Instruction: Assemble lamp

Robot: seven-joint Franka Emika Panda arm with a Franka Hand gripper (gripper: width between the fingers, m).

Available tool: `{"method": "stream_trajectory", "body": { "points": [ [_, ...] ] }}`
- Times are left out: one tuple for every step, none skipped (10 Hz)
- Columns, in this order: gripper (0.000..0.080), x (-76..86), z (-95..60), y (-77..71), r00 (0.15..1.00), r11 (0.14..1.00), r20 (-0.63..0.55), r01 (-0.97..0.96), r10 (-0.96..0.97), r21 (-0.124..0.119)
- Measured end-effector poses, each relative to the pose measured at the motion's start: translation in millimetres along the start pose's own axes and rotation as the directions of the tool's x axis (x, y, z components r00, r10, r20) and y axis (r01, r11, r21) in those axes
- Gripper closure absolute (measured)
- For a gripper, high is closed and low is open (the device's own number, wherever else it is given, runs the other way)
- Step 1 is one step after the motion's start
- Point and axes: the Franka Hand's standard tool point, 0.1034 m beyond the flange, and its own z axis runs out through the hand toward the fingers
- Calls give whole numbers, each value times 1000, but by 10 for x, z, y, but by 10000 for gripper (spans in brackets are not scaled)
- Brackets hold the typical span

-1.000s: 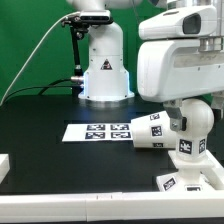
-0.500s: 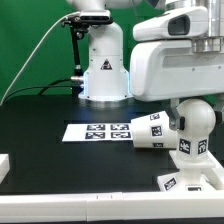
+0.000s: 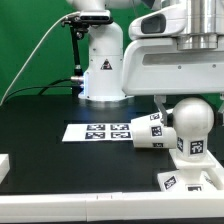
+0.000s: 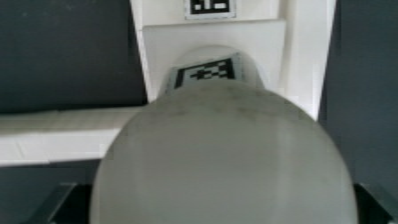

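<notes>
Marker board: the thin flat white tagged marker board point(image 3: 100, 131) lies on the black desk point(image 3: 40, 130) and serves as landmark.
Shade: the white tapered cup-like plastic shade point(image 3: 148, 133) lies on its side at the marker board's end, on the exterior view's right.
Bulb: the round white plastic bulb point(image 3: 193, 117) stands neck-down beyond the shade from the marker board, on the low angular white base point(image 3: 200, 178).
Change: the big white arm point(image 3: 170, 55) has barely shifted. The bulb's tag has crept toward the board, so it is probably being screwed in.
Gripper: the gripper point(image 4: 210, 208) straddles the dome. I cannot tell whether it is clamped.
Views: both views show the gripper's dark fingers point(image 4: 71, 205). Only the exterior view shows shade and marker board.
</notes>
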Motion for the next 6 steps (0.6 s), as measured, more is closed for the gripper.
{"method": "stream_trajectory", "body": {
  "points": [
    [228, 4, -2, 10, 999, 999, -1, -50, 50, -1],
    [228, 1, 2, 27, 985, 985, -2, -172, 172, -2],
    [228, -24, 11, 32, 956, 956, 0, -292, 292, -7],
    [228, -32, 16, 39, 917, 917, 7, -399, 399, -3],
    [226, -43, 27, 39, 844, 844, 23, -537, 536, 8],
    [228, -52, 38, 11, 761, 761, 44, -648, 647, 21]
  ]
}}
